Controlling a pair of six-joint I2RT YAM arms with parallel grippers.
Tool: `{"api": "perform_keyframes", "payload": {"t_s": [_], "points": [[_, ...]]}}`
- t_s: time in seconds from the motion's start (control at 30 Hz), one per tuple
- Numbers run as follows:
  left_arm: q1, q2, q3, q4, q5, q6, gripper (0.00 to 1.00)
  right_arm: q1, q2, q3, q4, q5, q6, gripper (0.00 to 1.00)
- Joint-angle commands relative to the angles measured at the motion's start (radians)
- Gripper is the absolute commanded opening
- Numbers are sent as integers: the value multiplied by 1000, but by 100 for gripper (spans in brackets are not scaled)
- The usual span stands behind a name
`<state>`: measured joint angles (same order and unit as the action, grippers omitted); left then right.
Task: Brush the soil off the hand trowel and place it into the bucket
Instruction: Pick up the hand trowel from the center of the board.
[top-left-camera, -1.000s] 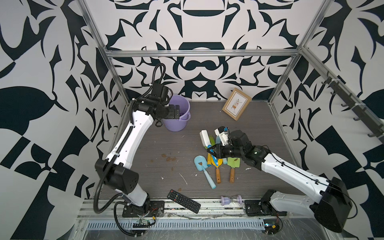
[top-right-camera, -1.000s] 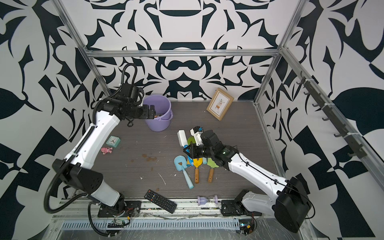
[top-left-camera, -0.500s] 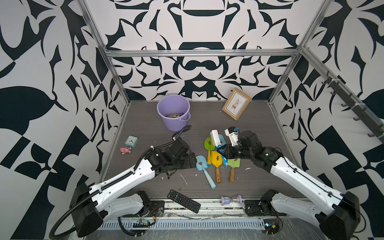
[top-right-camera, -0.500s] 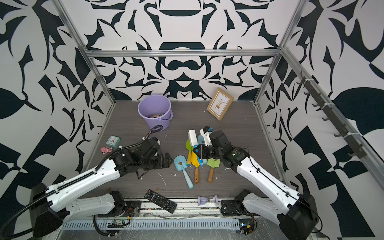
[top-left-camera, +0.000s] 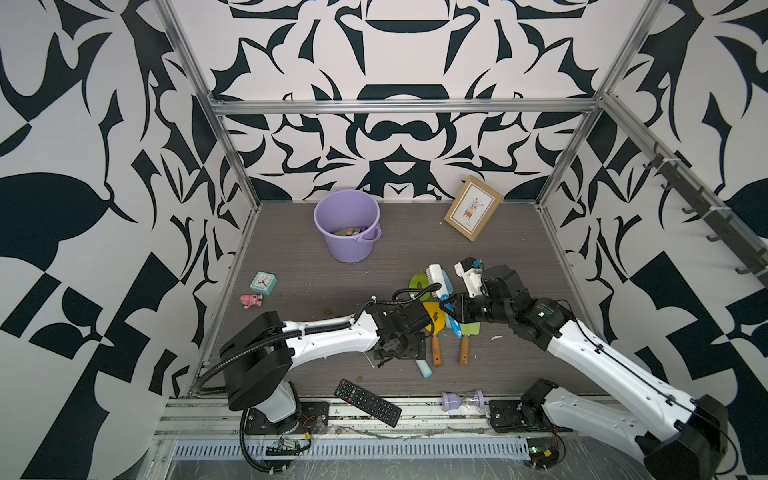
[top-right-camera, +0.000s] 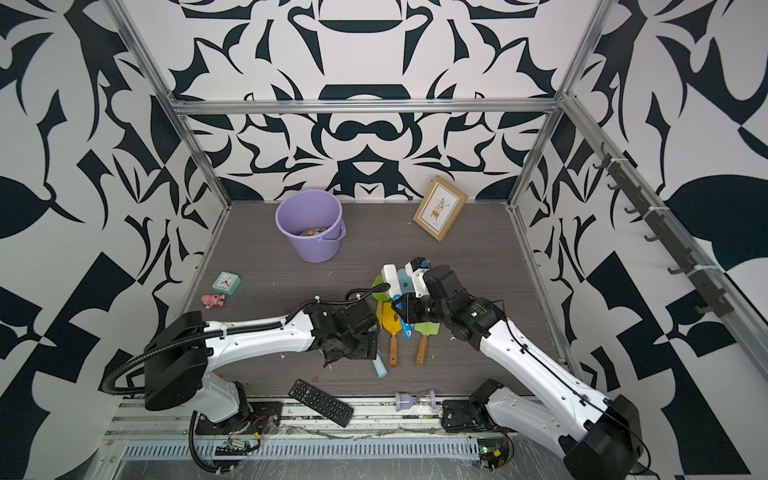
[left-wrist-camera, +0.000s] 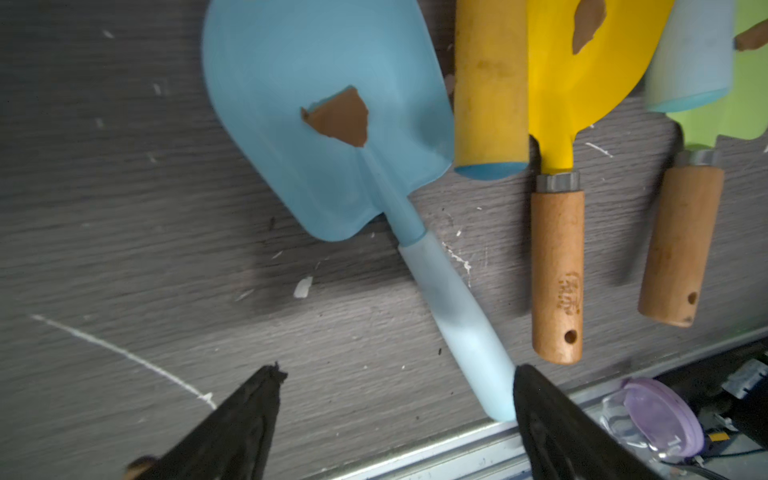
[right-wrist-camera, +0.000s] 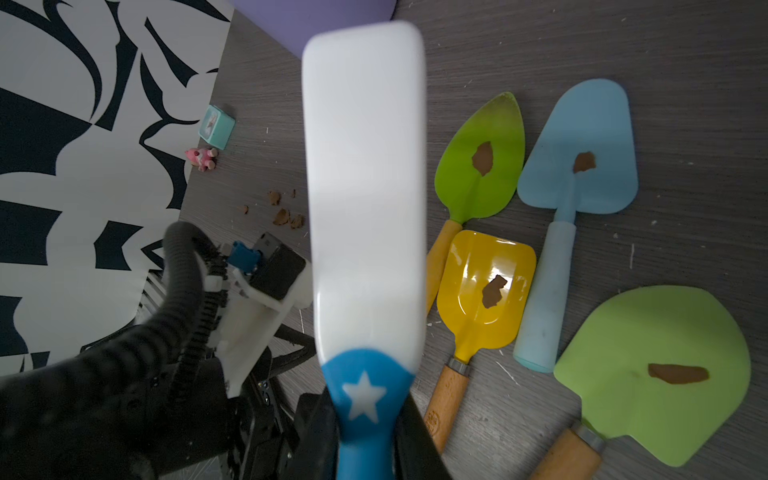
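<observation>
A blue hand trowel (left-wrist-camera: 324, 124) lies flat on the table with a brown clump of soil (left-wrist-camera: 338, 120) on its blade. My left gripper (left-wrist-camera: 397, 374) hangs open over the end of its pale handle (top-left-camera: 424, 368), and neither fingertip (left-wrist-camera: 528, 382) touches it. My right gripper (top-left-camera: 451, 309) is shut on the blue handle of a white brush (right-wrist-camera: 365, 166), held above the trowels. Beside the blue one lie a yellow trowel (right-wrist-camera: 486, 286), two green ones (right-wrist-camera: 482, 166) and a second blue one (right-wrist-camera: 582, 158), each with soil on it. The lilac bucket (top-left-camera: 353, 249) stands at the back left.
Soil crumbs (right-wrist-camera: 282, 216) lie on the table left of the trowels. A picture frame (top-left-camera: 473, 208) leans at the back wall. A small clock (top-left-camera: 263, 282) and a pink toy (top-left-camera: 250, 300) sit at the left. A remote (top-left-camera: 368, 397) and an hourglass (top-left-camera: 461, 400) lie at the front rail.
My left arm has swung from the bucket to the front of the table and come down over the blue trowel's handle. The right arm has kept the brush and shifted slightly.
</observation>
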<state>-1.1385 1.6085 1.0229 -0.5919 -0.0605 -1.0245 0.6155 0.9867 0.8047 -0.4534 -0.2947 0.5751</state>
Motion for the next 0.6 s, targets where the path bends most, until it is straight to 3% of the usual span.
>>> {"api": "perform_keyframes", "payload": {"t_s": [0.0, 0.27, 0.47, 0.57], "points": [[0, 56, 60, 13, 30, 30, 91, -3, -19, -4, 15, 12, -11, 0], [3, 233, 175, -100, 43, 86, 88, -3, -19, -12, 35, 8, -7, 0], [4, 254, 149, -113, 26, 88, 86, -3, -21, -15, 46, 8, -5, 0], [4, 253, 133, -133, 9, 88, 80, -5, -22, -18, 52, 3, -4, 0]]}}
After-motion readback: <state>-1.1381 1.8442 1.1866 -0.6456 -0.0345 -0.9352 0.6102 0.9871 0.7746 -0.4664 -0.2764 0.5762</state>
